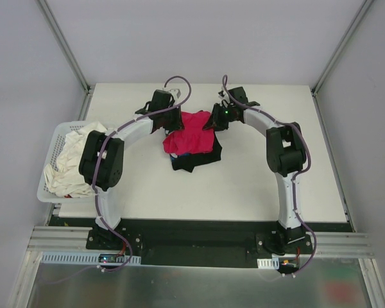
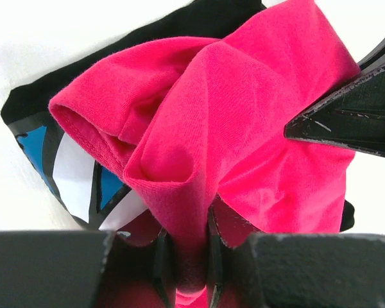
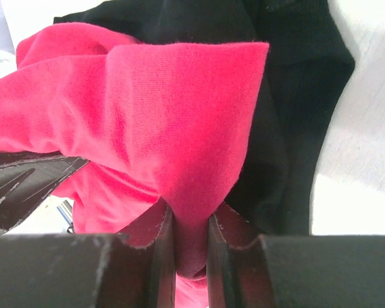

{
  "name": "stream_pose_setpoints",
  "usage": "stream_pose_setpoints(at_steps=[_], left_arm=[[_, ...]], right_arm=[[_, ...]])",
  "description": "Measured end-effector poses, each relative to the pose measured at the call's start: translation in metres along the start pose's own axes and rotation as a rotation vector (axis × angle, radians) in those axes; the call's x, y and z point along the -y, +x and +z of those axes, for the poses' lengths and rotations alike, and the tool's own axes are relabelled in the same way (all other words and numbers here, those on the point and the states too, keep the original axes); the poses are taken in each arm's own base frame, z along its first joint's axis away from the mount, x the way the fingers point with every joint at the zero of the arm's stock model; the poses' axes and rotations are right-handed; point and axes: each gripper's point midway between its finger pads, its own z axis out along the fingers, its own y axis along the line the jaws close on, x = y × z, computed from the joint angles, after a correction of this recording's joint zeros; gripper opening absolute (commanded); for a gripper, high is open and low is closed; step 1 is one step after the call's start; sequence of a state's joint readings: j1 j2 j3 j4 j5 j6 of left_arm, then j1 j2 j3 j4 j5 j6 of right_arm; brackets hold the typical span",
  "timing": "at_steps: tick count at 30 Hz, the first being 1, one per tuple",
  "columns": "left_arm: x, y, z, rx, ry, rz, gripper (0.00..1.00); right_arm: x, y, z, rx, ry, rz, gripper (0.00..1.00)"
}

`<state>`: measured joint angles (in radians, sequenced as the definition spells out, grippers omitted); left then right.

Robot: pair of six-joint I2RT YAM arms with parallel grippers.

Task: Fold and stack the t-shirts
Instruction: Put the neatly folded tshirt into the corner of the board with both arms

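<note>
Operator: Table (image 1: 256, 186) down to fingers, how far along are we?

Observer: There is one pile on the table, toward the middle of its far edge. At the left edge the white basket (image 1: 51, 151) holds a heap of pale cloth (image 1: 74, 160); whether those are shirts I cannot tell.

Operator: And the pile itself?

Observer: The black t-shirt (image 1: 194, 160) lies at the bottom, flat and compact, with its blue-and-white print showing at one edge in the left wrist view. I'd judge it folded and placed. The magenta t-shirt (image 1: 191, 136) lies on top of it, bunched and creased, not a neat rectangle yet.

Operator: Grippers?

Observer: Both are at the pile's far side. The left gripper (image 2: 191, 256) has its jaws nearly closed, pinching a fold of magenta cloth. The right gripper (image 3: 191, 237) pinches another fold of it the same way.

Operator: So what remains?

Observer: Finishing the magenta fold and laying it squarely on the black one, by my reading.
</note>
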<state>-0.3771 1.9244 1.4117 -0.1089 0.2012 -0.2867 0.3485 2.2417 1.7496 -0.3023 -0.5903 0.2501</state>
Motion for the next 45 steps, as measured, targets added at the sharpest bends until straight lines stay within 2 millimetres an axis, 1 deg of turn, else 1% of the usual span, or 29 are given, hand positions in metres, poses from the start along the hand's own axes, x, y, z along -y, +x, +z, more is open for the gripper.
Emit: stream_pose_setpoints(at_steps=[2,3,4,5,6,7,8,10,13,15,17,23,26,29,31,33,35,36,39,41,44,45], left_arm=[[-0.001,0.000,0.001,-0.001,-0.003,-0.001,0.00],[-0.003,0.000,0.002,-0.001,-0.005,-0.003,0.04],[-0.004,-0.001,0.002,-0.001,-0.006,-0.005,0.07],[-0.005,-0.001,0.003,0.000,-0.008,-0.006,0.14],[-0.006,-0.001,0.003,0.000,-0.010,-0.006,0.36],[-0.009,-0.001,0.003,-0.001,-0.016,-0.007,0.44],[-0.012,-0.001,0.003,-0.001,-0.025,-0.006,0.50],[-0.021,-0.004,0.002,0.006,-0.053,-0.006,0.72],[-0.033,-0.007,0.001,0.017,-0.083,-0.013,0.91],[-0.037,-0.009,0.000,0.020,-0.092,-0.018,0.96],[-0.037,-0.009,0.000,0.022,-0.096,-0.019,0.99],[-0.039,-0.012,-0.003,0.035,-0.112,-0.017,0.99],[-0.037,-0.016,-0.010,0.050,-0.115,-0.015,0.99],[-0.036,-0.024,-0.020,0.079,-0.125,-0.011,0.99],[-0.033,-0.031,-0.029,0.102,-0.123,-0.007,0.99],[-0.030,-0.037,-0.035,0.123,-0.121,-0.004,0.99],[-0.027,-0.042,-0.042,0.140,-0.118,-0.001,0.99],[-0.026,-0.043,-0.044,0.145,-0.117,0.000,0.99],[-0.022,-0.045,-0.052,0.160,-0.110,0.003,0.99],[-0.018,-0.046,-0.058,0.168,-0.103,0.007,0.99],[-0.003,-0.050,-0.068,0.186,-0.068,0.024,0.99],[0.003,-0.051,-0.072,0.191,-0.054,0.033,0.99]], right_arm=[[0.002,-0.001,0.004,-0.003,0.001,0.002,0.18],[0.003,-0.002,0.005,-0.004,0.000,0.003,0.23],[0.003,-0.003,0.006,-0.006,-0.003,0.004,0.32],[0.002,-0.003,0.007,-0.006,-0.005,0.005,0.36],[0.003,-0.004,0.008,-0.006,-0.003,0.003,0.39],[0.004,-0.005,0.008,-0.003,0.002,0.007,0.42],[0.007,-0.006,0.007,0.001,0.008,0.008,0.44],[0.014,-0.009,0.005,0.009,0.026,0.018,0.48],[0.024,-0.015,0.000,0.023,0.047,0.034,0.48],[0.029,-0.018,-0.002,0.032,0.057,0.040,0.49],[0.032,-0.020,-0.003,0.038,0.066,0.043,0.50],[0.035,-0.021,-0.004,0.042,0.077,0.047,0.51],[0.036,-0.022,-0.005,0.044,0.078,0.049,0.52],[0.036,-0.022,-0.008,0.045,0.082,0.053,0.53],[0.036,-0.023,-0.013,0.047,0.089,0.054,0.56],[0.032,-0.027,-0.023,0.061,0.097,0.044,0.60],[0.026,-0.031,-0.038,0.085,0.103,0.029,0.64],[0.021,-0.034,-0.048,0.101,0.103,0.020,0.68],[0.001,-0.042,-0.083,0.163,0.095,-0.021,0.70],[-0.009,-0.042,-0.105,0.201,0.092,-0.046,0.66],[-0.021,-0.033,-0.133,0.243,0.082,-0.064,0.40],[-0.022,-0.031,-0.138,0.249,0.081,-0.071,0.24]])
